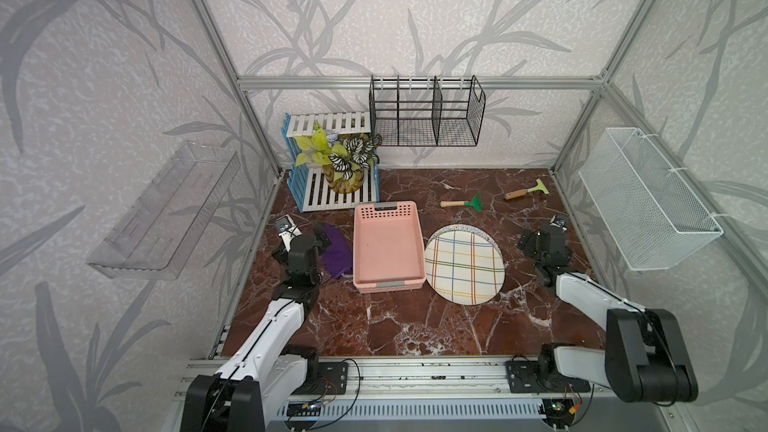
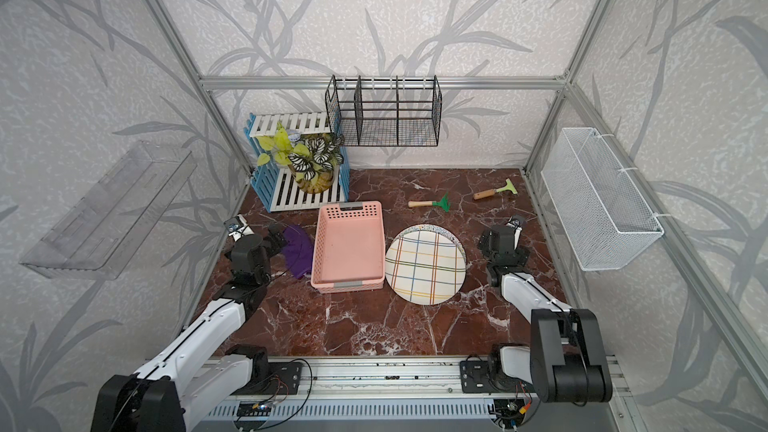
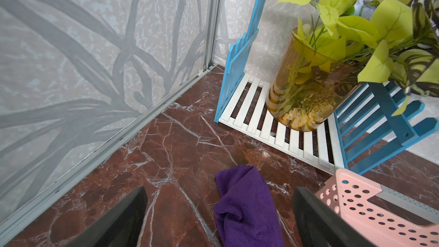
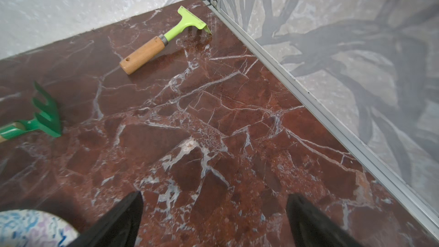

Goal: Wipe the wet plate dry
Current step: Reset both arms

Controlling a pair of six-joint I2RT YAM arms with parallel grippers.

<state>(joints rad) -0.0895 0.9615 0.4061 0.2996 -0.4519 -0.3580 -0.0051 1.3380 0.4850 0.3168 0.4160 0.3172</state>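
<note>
Your left tool [image 3: 218, 187] is hanging released, its jaws spread wide on either side of the purple cloth [image 3: 244, 207], which is lying crumpled on the desk [image 1: 415, 326]. You cannot tell whether either jaw is touching it. In both top views the cloth is sitting just beside the left wall of the pink basket [image 1: 386, 211].

The plaid plate [image 1: 464, 268] is lying flat on the basket's other side, its edge close against the basket's right wall. It is resting partly on a second plate [image 1: 457, 226] with a speckled rim, which is peeking out behind it. Whether the plaid plate is carrying water you cannot tell from these views.

Your right tool [image 4: 215, 193] is also hanging released, jaws wide apart above bare desk and grasping nothing, to the right of the plates and apart from them.

Farther back, a green rake [image 1: 461, 203] and a light-green scraper [image 1: 525, 192], both with wooden handles, are lying apart from each other. A vase of leaves [image 1: 345, 184] is standing on a white slatted shelf [image 1: 324, 197] in the back left corner.
</note>
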